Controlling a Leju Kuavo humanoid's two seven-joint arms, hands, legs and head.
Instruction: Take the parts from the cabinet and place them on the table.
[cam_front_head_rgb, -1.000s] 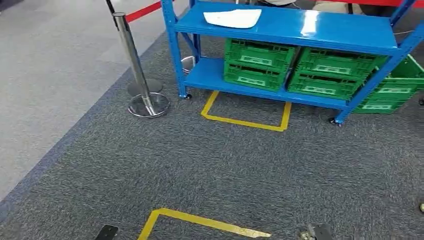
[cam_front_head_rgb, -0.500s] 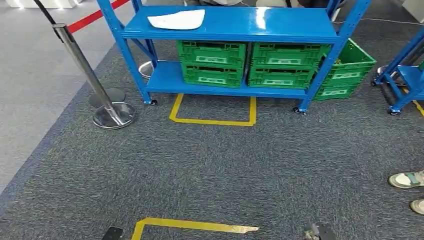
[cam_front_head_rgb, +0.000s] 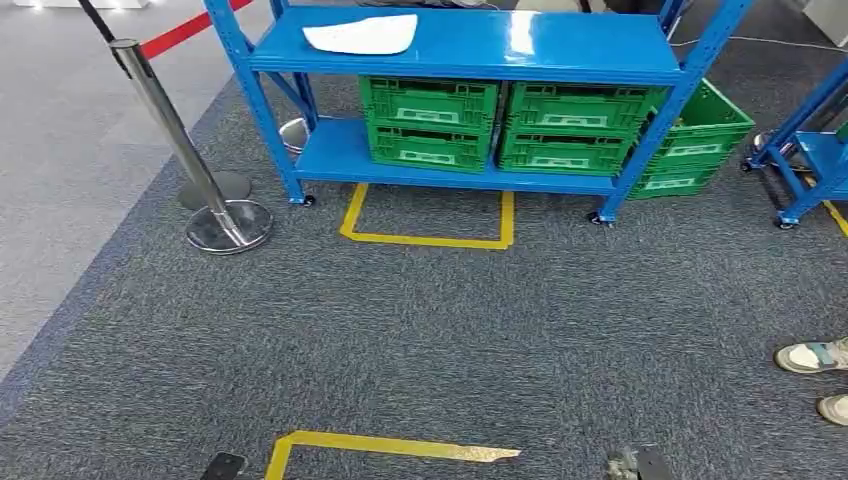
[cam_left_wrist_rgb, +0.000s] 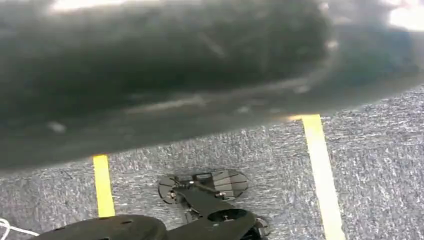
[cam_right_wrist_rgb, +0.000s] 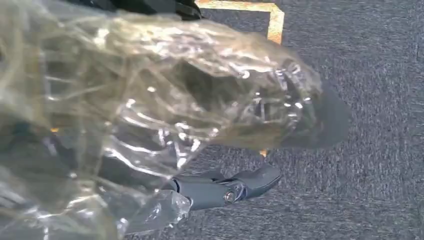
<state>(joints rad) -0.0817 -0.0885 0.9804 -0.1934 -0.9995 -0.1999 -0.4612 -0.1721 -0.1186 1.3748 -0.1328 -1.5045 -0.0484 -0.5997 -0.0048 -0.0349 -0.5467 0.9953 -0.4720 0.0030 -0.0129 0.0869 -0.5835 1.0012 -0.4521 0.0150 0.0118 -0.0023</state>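
My right hand (cam_right_wrist_rgb: 220, 192) grips a crinkled clear plastic bag (cam_right_wrist_rgb: 165, 90) with a dark part inside; the bag hides most of the fingers. The tip of that hand (cam_front_head_rgb: 635, 465) shows at the bottom edge of the head view, and a dark bit of my left hand (cam_front_head_rgb: 222, 466) shows there too. In the left wrist view a large dark blurred shape (cam_left_wrist_rgb: 165, 70) lies close to the camera, and I cannot tell how the left hand's fingers lie. Ahead stands a blue shelf rack (cam_front_head_rgb: 560, 45) with a white flat item (cam_front_head_rgb: 362, 35) on its top shelf.
Green crates (cam_front_head_rgb: 430, 120) fill the rack's lower shelf and another (cam_front_head_rgb: 700, 135) sits on the floor beside it. A chrome stanchion (cam_front_head_rgb: 170, 120) stands left. Yellow tape squares (cam_front_head_rgb: 425, 238) mark the grey carpet. A person's shoes (cam_front_head_rgb: 812, 357) and a second blue rack (cam_front_head_rgb: 815, 150) are right.
The camera has turned: the blue rack now sits squarer and nearer the middle of the picture, and the person's shoes and the second rack have come into view at the right.
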